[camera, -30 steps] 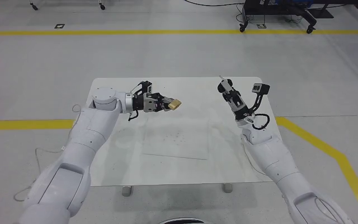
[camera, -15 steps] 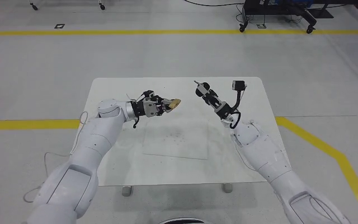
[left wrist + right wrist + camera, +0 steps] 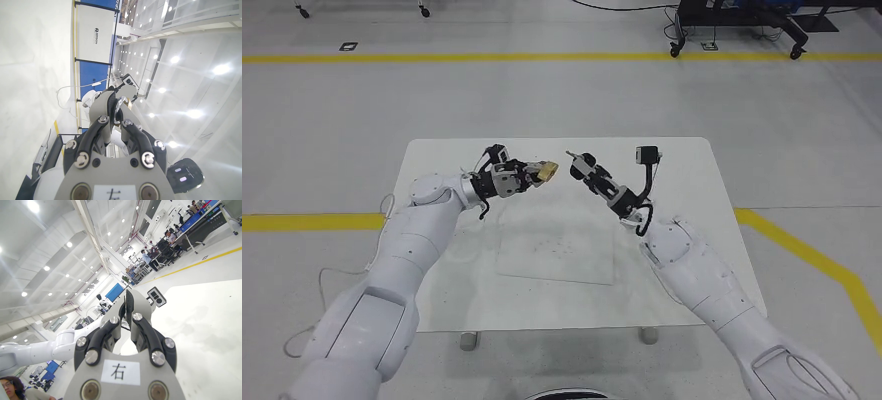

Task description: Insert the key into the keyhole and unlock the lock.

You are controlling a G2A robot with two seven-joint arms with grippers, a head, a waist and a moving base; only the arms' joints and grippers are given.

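Key (image 3: 568, 154), single, pinched in right gripper (image 3: 578, 161), one lock (image 3: 549, 172) clamped in left gripper (image 3: 533, 172)

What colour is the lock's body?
Brass-gold; the lock shows best in the top view.

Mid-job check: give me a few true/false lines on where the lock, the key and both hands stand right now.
1. The left hand holds the lock. True.
2. The lock lies on the table. False: it is gripped by its shackle and held off the table.
3. The right hand is shut on the key. True.
4. The key is already in the keyhole. False: the top view shows a gap between the key's tip and the lock.
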